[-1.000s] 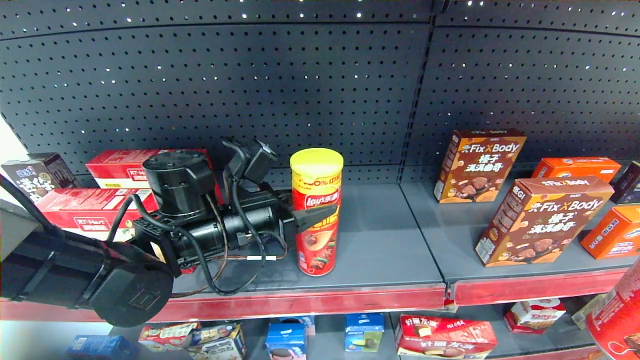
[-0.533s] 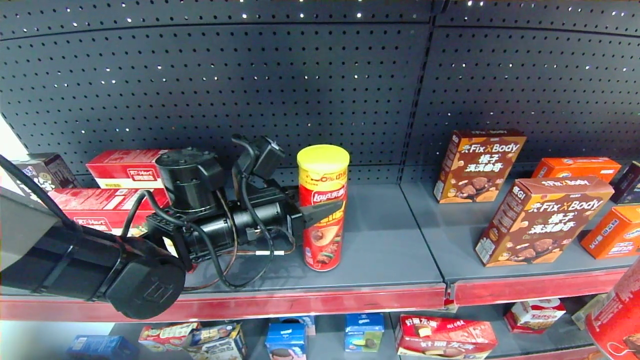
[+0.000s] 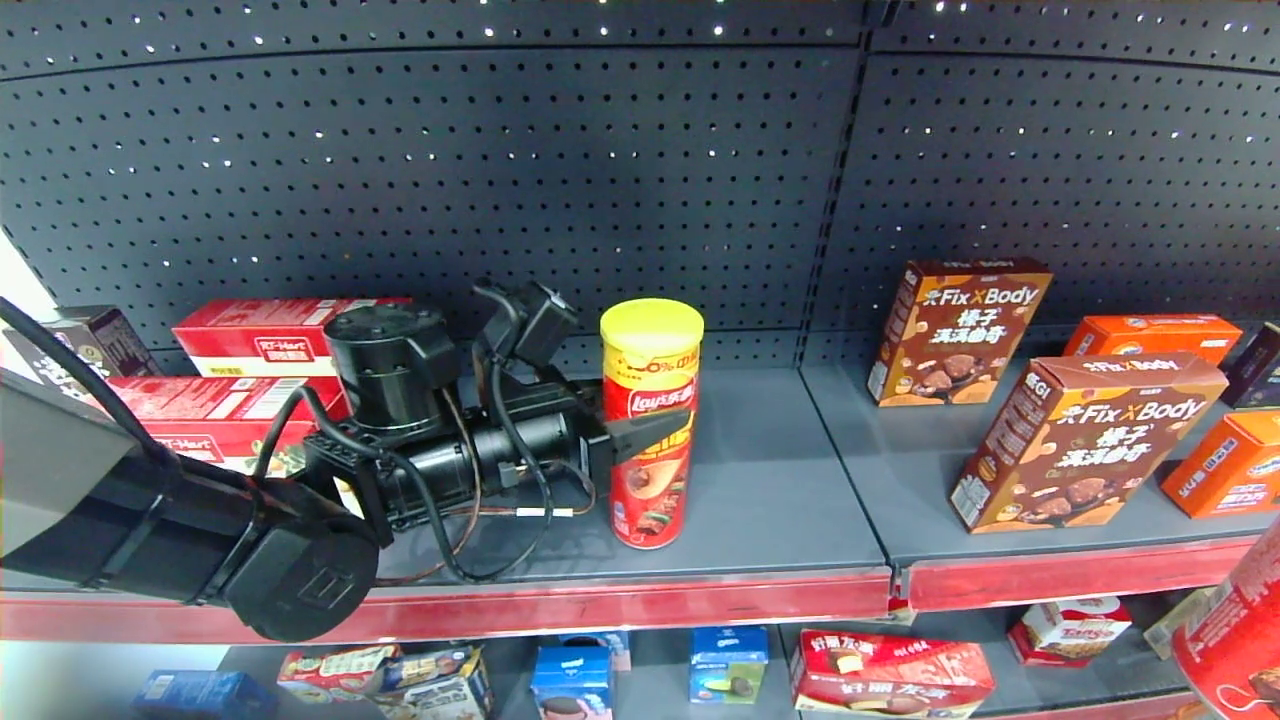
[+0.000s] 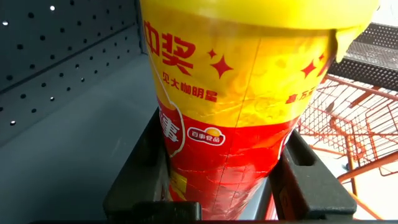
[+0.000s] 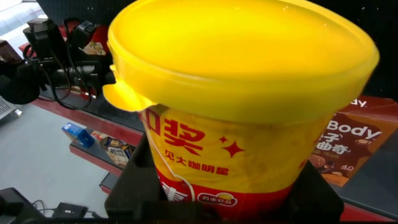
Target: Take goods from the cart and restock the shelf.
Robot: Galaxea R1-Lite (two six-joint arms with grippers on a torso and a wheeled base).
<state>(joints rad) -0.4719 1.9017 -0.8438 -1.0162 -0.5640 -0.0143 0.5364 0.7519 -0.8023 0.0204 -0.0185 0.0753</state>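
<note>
Red-and-yellow, the chip can (image 3: 652, 350) is seen upright on the grey shelf (image 3: 770, 500), clamped at mid-height by the left hand (image 3: 645, 430), whose fingers (image 4: 140, 180) are pressed against both its sides. Red boxes (image 3: 215, 410) are stacked at its 9 o'clock, behind the arm. Two brown boxes (image 3: 1085, 440) are stood close together at 3 o'clock, with orange boxes (image 3: 1225, 460) beyond them. Down at 5 o'clock, off the shelf's front edge, a second chip can (image 3: 1235, 640) is held tilted, gripped by the right hand (image 5: 227, 208) with a jaw on either side below the yellow lid (image 5: 242, 56).
</note>
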